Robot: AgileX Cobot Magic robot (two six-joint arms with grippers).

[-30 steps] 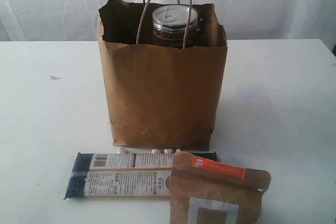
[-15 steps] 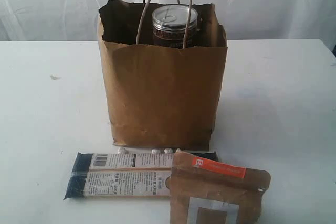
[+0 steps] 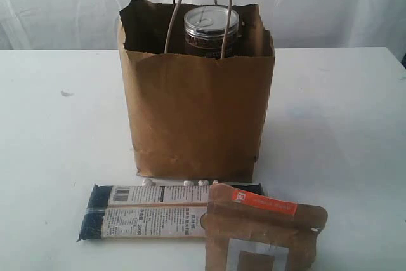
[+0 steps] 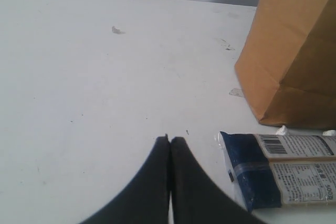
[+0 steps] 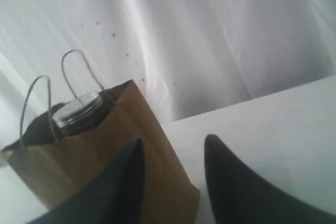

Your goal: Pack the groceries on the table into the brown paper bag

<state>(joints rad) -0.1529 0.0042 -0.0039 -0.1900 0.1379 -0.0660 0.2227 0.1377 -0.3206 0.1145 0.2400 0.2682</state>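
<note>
The brown paper bag stands upright in the middle of the table, its cord handles up. A dark can with a silver pull-tab lid shows inside its mouth. In front of the bag lie a long dark-blue packet and a brown pouch with an orange strip. Neither gripper shows in the exterior view. My left gripper is shut and empty over bare table, beside the packet's end and the bag. My right gripper is open and empty, looking at the bag and the can.
A white curtain hangs behind the table's far edge. Small white crumbs lie at the foot of the bag. A small scrap lies on the table's left side.
</note>
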